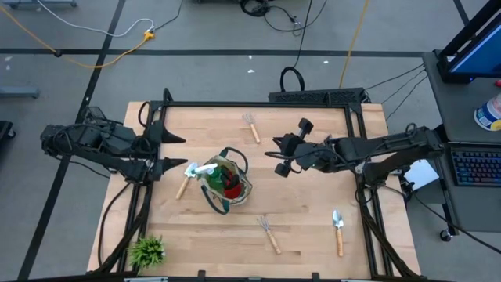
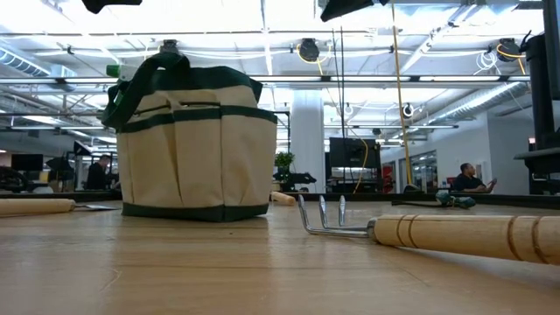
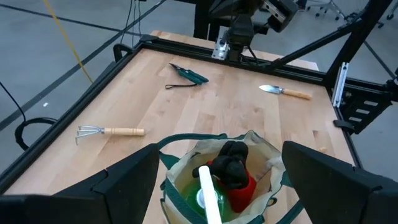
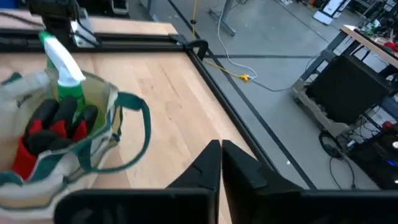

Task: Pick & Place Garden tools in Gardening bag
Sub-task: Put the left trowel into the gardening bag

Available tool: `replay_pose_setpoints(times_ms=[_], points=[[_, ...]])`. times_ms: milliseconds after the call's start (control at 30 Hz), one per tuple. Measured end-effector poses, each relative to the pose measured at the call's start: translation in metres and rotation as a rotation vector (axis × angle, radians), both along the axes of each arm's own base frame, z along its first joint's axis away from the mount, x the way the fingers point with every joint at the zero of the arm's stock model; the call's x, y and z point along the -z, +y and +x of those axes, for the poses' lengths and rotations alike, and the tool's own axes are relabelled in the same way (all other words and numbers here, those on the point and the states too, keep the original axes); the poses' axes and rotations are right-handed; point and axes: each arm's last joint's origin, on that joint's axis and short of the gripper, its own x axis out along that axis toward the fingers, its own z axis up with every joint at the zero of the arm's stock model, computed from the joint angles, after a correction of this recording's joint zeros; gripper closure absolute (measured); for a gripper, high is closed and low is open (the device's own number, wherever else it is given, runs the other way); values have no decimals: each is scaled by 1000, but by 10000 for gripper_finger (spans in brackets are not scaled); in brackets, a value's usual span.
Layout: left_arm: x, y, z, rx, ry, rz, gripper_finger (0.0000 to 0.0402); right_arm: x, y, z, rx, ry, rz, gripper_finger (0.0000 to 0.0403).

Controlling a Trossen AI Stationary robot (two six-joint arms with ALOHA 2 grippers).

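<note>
The beige gardening bag [image 1: 227,182] with green trim stands upright at the table's middle. A green spray bottle [image 3: 208,196] and red-and-black gloves [image 3: 233,171] sit inside it. My left gripper [image 1: 171,152] is open and empty, above the table just left of the bag. My right gripper [image 1: 279,155] is shut and empty, raised to the right of the bag. Dark pruning shears [image 3: 186,76] lie on the table below it. Two rakes [image 1: 251,126] [image 1: 268,233], a trowel [image 1: 338,231] and another wooden-handled tool [image 1: 183,186] lie flat on the table.
A small spiky green plant [image 1: 147,251] stands at the near left corner. A black frame [image 1: 258,104] runs round the table. In the low view the near rake [image 2: 437,232] lies in the foreground, right of the bag [image 2: 197,144]. People sit in the room behind.
</note>
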Motion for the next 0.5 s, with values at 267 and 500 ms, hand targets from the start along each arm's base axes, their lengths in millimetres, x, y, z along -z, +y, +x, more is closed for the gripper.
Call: replay_pose_setpoints(times_ms=[267,500], points=[[0,0,0,0,0,1,55,3,-3,-24,-89,-24,65,402],[0,0,0,0,-4,1,55,13,-7,-50,-130,-125,97,402]])
